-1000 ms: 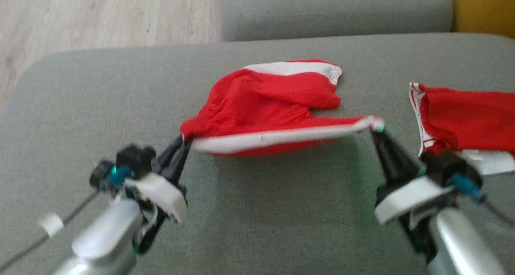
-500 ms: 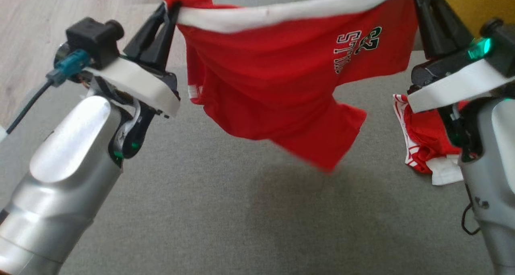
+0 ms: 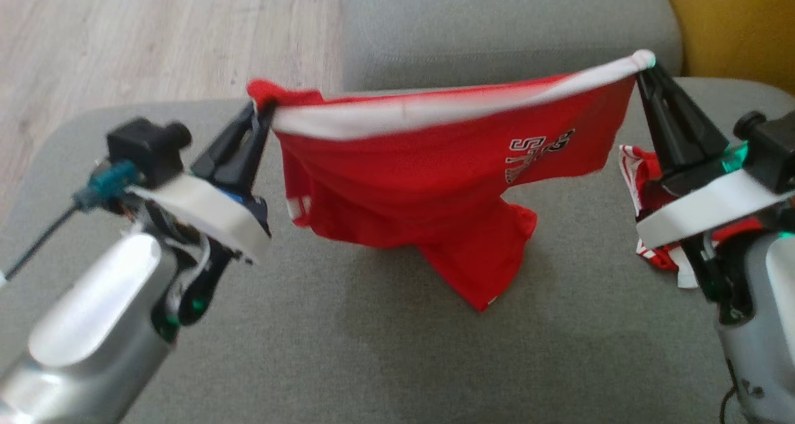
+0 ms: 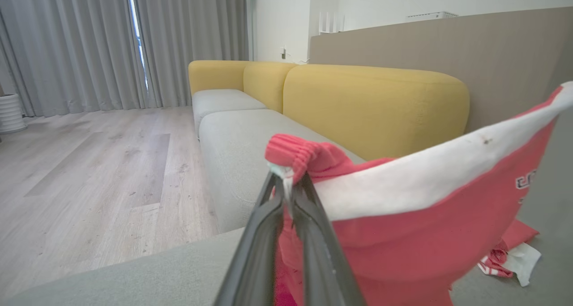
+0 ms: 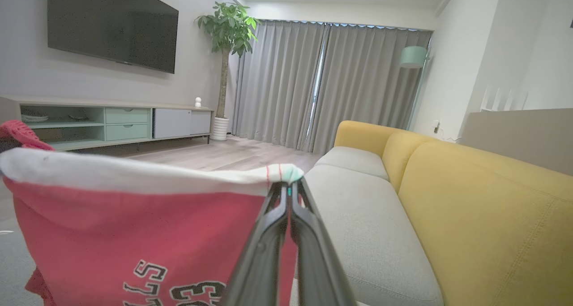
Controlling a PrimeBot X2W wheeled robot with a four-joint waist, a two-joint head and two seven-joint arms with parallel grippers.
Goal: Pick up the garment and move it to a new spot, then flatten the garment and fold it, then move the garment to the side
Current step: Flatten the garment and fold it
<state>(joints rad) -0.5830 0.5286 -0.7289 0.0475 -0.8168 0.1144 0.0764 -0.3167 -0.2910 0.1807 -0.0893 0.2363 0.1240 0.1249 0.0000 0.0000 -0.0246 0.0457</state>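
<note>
The garment is a pair of red shorts with a white side stripe and dark lettering, hanging above the grey sofa seat. My left gripper is shut on the stripe's waist end and my right gripper is shut on its leg-hem end, so the stripe is stretched between them. One leg hangs down to the cushion. The left wrist view has the left gripper pinching red and white cloth. In the right wrist view the right gripper clamps the white band of the garment.
Another red and white garment lies crumpled on the seat at the right, partly behind my right arm. A second grey cushion sits beyond, with a yellow backrest at the far right. Wooden floor is on the left.
Both grippers lifted the garment off the seat by the two ends of its side stripe a second ago. Over the last half second they came lower, and the garment's hanging leg now reaches the cushion.
</note>
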